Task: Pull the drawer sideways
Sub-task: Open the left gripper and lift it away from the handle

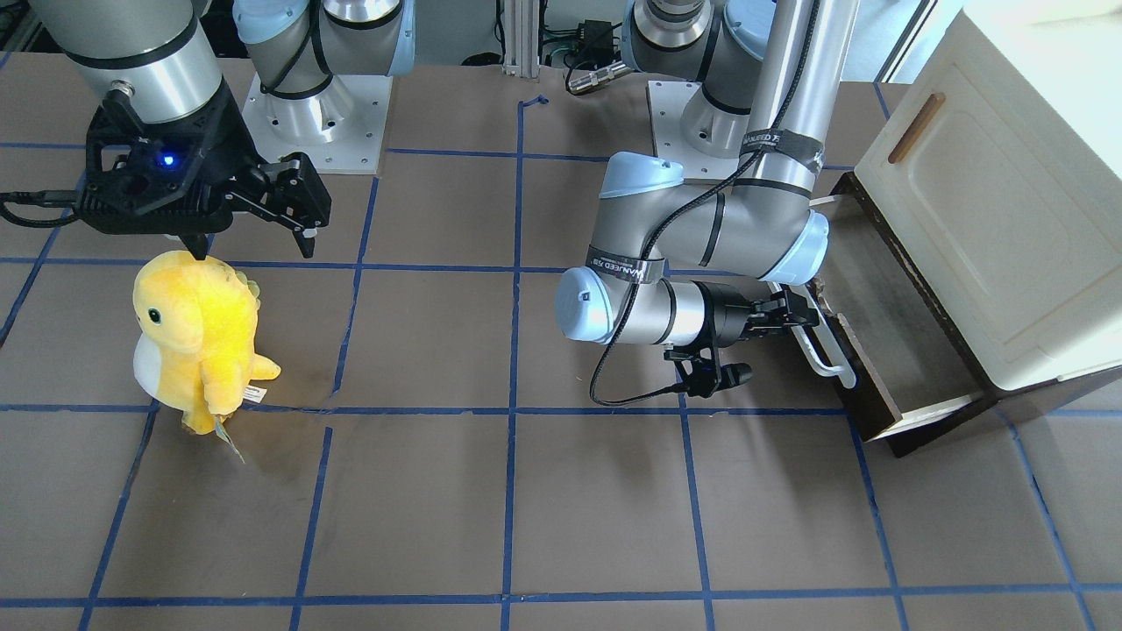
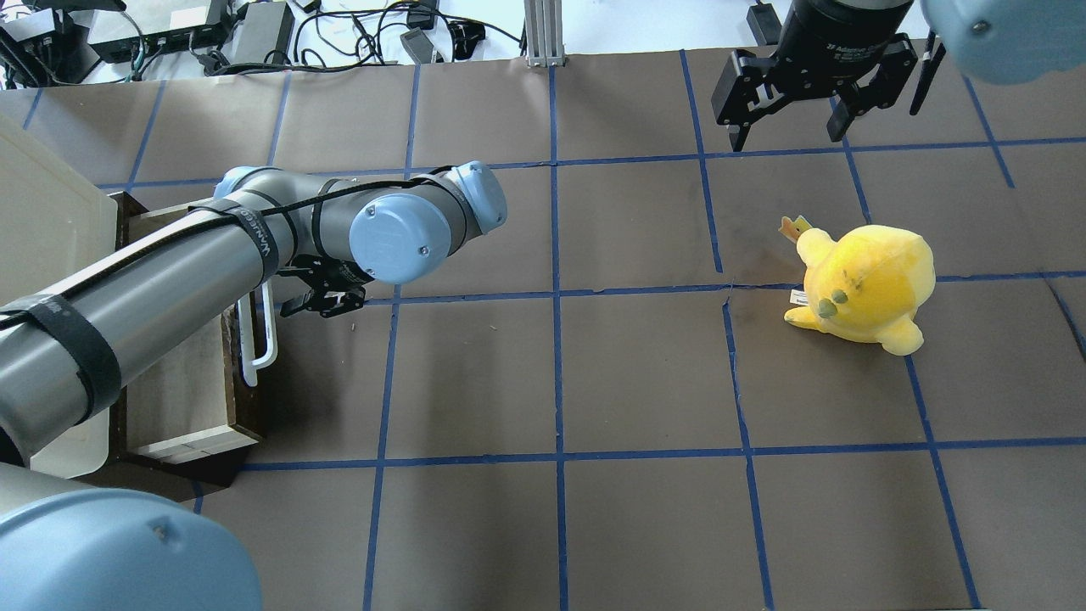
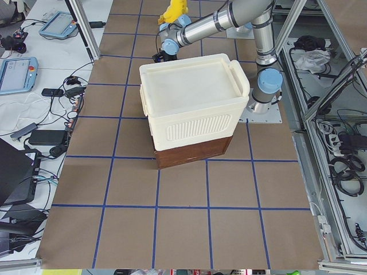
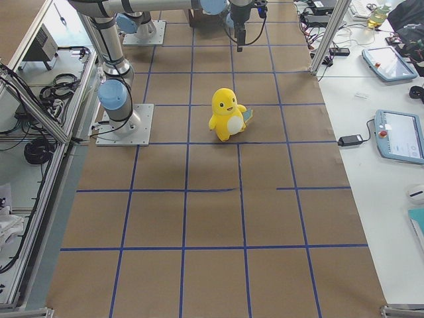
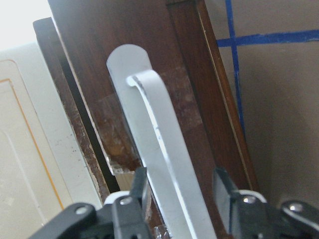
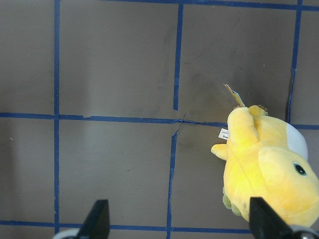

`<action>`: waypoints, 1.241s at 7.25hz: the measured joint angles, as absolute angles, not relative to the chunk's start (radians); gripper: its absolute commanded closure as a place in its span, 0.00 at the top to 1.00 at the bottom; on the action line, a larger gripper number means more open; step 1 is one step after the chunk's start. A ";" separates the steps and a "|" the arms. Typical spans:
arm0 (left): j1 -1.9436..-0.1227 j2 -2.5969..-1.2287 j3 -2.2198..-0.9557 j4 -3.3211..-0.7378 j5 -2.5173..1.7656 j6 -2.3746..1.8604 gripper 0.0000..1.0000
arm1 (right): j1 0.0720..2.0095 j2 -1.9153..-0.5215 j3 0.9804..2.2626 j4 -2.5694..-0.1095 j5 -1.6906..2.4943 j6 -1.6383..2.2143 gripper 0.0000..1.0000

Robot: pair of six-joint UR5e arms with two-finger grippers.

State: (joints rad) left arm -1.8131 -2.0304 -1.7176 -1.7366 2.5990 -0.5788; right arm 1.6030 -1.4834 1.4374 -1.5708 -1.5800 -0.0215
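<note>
The drawer (image 1: 877, 307) is pulled part-way out from under the cream cabinet (image 1: 990, 202). Its dark brown front (image 2: 248, 407) faces the table's middle and its pale inside shows. Its long white bar handle (image 1: 826, 358) runs along the front. My left gripper (image 1: 802, 315) reaches sideways to that handle (image 2: 257, 339). In the left wrist view its fingers (image 5: 139, 186) stand on either side of the bar (image 5: 154, 129) and are opening. My right gripper (image 1: 254, 241) hangs open and empty above the table, far from the drawer.
A yellow plush toy (image 1: 197, 333) stands just below the right gripper (image 6: 179, 224); it also shows in the overhead view (image 2: 865, 284). The cream cabinet (image 3: 195, 109) sits at the table's end on my left. Blue tape lines grid the brown table (image 2: 551, 382).
</note>
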 measured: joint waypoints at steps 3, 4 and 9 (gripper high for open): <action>-1.820 -2.007 -1.624 -1.737 2.492 -0.503 1.00 | 1.603 -1.483 1.437 -1.571 -1.580 -0.022 1.00; -1.821 -1.993 -1.565 -1.737 2.394 -0.456 1.00 | 1.603 -1.483 1.437 -1.571 -1.580 -0.022 1.00; -1.805 -1.757 -1.420 -1.693 1.987 -0.098 1.00 | 1.603 -1.483 1.437 -1.571 -1.580 -0.021 1.00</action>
